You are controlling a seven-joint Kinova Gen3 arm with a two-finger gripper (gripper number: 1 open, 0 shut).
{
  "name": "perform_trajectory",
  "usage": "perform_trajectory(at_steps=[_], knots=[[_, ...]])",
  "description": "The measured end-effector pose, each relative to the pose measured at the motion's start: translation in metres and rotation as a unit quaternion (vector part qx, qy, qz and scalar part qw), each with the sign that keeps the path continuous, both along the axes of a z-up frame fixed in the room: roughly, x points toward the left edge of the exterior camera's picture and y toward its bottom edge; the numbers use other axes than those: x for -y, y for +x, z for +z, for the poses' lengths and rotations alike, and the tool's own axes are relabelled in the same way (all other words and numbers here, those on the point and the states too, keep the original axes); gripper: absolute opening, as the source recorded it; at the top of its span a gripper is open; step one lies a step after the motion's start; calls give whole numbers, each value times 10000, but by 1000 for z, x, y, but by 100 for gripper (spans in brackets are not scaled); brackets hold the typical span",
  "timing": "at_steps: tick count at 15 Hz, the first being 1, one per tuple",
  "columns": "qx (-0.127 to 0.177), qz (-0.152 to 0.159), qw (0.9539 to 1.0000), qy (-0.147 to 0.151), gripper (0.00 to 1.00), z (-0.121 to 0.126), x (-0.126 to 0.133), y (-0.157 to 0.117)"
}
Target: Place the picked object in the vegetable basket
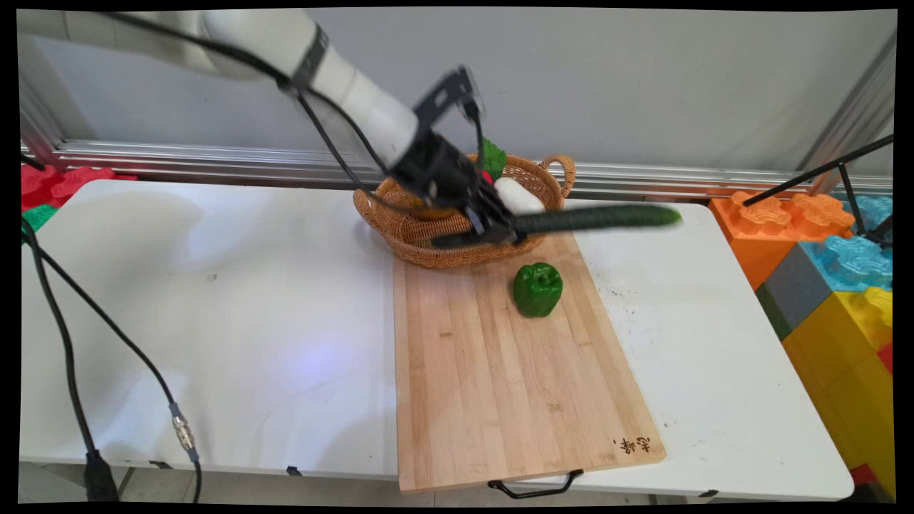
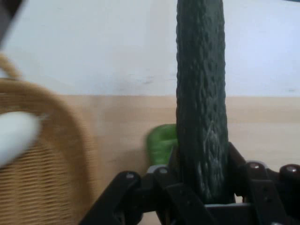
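My gripper [image 1: 508, 227] is shut on a long dark green cucumber [image 1: 596, 218], held level in the air over the far end of the wooden cutting board [image 1: 500, 378]. In the hand view the cucumber [image 2: 201, 103] runs up from between the fingers [image 2: 236, 161]. A green bell pepper [image 1: 537, 288] stands on the board just below the gripper; part of the pepper [image 2: 161, 143] shows beside the cucumber. Behind the gripper sits a wicker basket [image 1: 428, 246] holding a white vegetable [image 1: 518, 195], something leafy green [image 1: 493, 157] and an orange item mostly hidden by the hand.
Big toy blocks [image 1: 835, 285] in orange, blue, grey and yellow stand past the table's right edge. Red and green blocks [image 1: 43, 189] lie at the far left. Black cables [image 1: 78, 357] hang at the left. A black stand [image 1: 842, 178] leans at the right.
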State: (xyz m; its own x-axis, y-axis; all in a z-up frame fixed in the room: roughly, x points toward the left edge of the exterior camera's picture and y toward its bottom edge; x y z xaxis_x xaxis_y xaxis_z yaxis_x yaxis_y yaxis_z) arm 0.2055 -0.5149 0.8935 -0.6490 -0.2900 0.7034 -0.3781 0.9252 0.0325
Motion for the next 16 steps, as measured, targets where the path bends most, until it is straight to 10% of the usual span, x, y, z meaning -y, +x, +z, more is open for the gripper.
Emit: perform_trajectory(at_steps=[6, 16], knots=[[457, 403, 9967, -534, 0, 15, 63, 65], [565, 346, 9968, -451, 0, -68, 123, 87]])
